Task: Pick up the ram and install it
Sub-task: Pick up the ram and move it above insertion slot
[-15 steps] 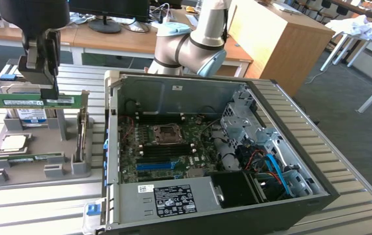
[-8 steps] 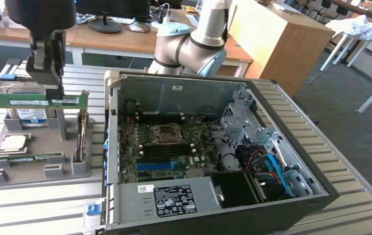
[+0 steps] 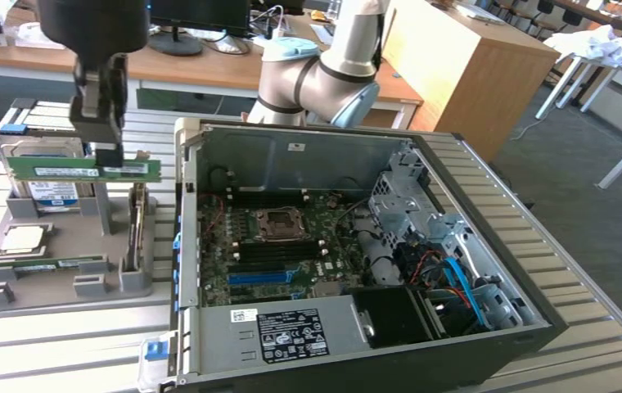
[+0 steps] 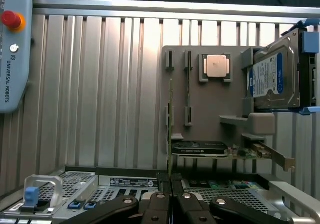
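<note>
Slatted table, end effector clamping ram

The ram is a long, thin green circuit-board stick with a pale label and small dark chips along its face. It hangs in the air above the grey holder, clear of it. It stands on its long edge and lies level. The claw pinches it from above, nearer its end toward the exterior view's right. In the wrist view it appears edge-on, as a thin green line between the fingers.
</note>
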Robot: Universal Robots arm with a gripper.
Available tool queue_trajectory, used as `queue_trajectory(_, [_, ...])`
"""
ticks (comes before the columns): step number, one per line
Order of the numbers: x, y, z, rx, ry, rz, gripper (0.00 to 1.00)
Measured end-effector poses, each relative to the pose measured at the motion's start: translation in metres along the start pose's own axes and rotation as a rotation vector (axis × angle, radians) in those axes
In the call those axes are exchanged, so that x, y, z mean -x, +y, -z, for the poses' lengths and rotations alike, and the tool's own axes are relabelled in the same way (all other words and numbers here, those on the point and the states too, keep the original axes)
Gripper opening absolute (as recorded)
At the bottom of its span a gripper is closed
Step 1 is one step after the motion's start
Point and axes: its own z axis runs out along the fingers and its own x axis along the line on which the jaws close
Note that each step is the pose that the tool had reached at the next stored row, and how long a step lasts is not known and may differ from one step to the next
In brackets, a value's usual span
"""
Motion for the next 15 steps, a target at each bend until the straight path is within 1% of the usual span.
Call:
queue_trajectory(5, [0.0, -0.0116, 0.0005, 0.0045, -0.0001, 0.0, 0.11])
queue_trajectory(15, [-0.001, -0.0417, 0.002, 0.0167, -0.0003, 0.0, 0.11])
